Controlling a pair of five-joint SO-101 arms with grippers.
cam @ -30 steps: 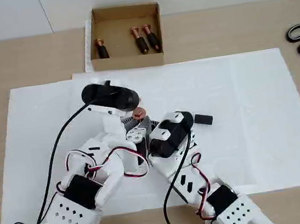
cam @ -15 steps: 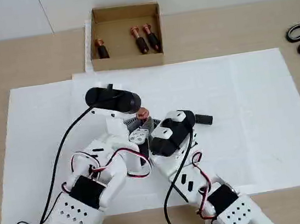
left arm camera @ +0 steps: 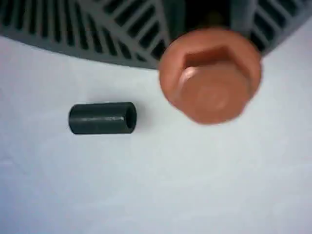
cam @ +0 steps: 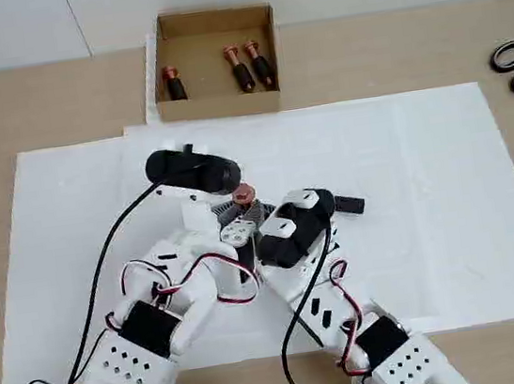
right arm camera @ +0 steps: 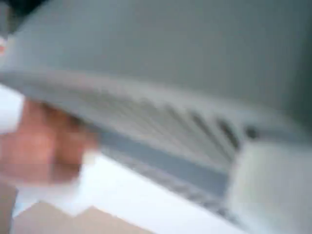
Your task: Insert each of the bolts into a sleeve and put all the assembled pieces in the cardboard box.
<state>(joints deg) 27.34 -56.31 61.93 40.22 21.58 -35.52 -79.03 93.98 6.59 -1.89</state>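
Treat the bolt (cam: 243,194) as a small, rigid, light piece. Its copper-coloured hex head is broad and its shank is hidden, so I judge it could twist in a light pinch if you knock it. Just left of centre in the high view it stands head-up in grey ribbed jaws. I take these to be the left tool (cam: 237,212), pressed together on the shank. The right tool (cam: 260,218) sits close beside it, and you cannot tell from any view whether it is spread or closed. The sleeve (cam: 349,204) lies on its side on the white sheet (cam: 451,223), right of centre, with nothing touching it. It is a short, stiff black tube, probably light and ready to roll. Take it across the middle of its round wall and leave the open end free for the shank. The left wrist view adds detail the high view lacks: the sleeve (left arm camera: 102,118) has its open bore turned toward the bolt's side of the frame, and the bolt head is seen end-on. The high view gives you the layout: the cardboard box (cam: 222,109) sits at top centre of the table (cam: 36,98), with three assembled pieces (cam: 241,69) inside. The right wrist view offers close grey ribbing with a copper patch at lower left.
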